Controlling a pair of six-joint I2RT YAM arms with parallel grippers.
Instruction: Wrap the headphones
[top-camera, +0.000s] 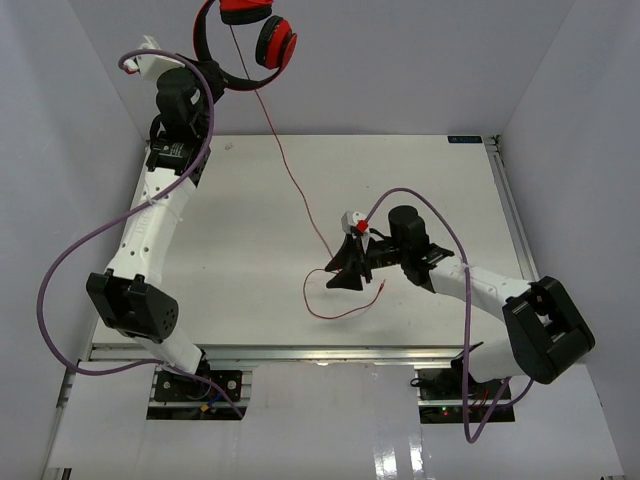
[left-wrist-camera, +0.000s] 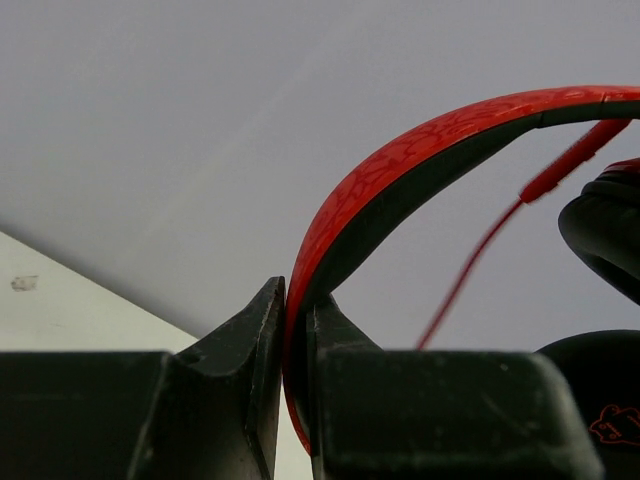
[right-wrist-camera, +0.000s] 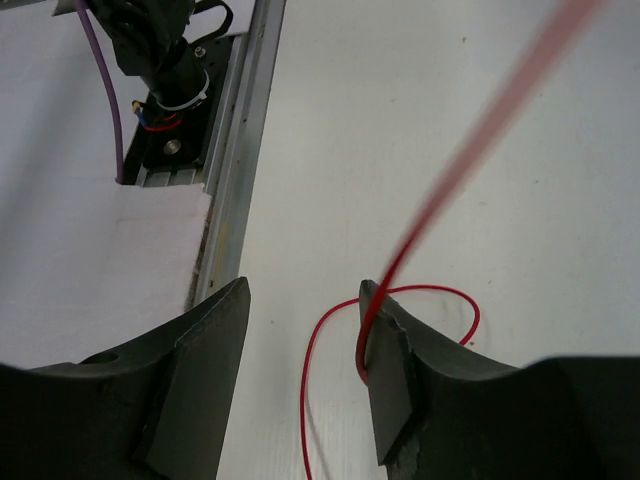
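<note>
One pair of headphones (top-camera: 246, 30) is held high beyond the bench (top-camera: 250, 210), its headband (left-wrist-camera: 400, 170) clamped in the left tool (left-wrist-camera: 295, 300). One red cable (top-camera: 283, 160) drops to the bench (looped there) and is touched by one finger of the right tool (right-wrist-camera: 303, 300), whose jaws are parted.

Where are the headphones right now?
In the overhead view, the headphones hang at the far left before the back wall, headband clamped in the left pincer; their red cable trails down to the open right pincer.
</note>
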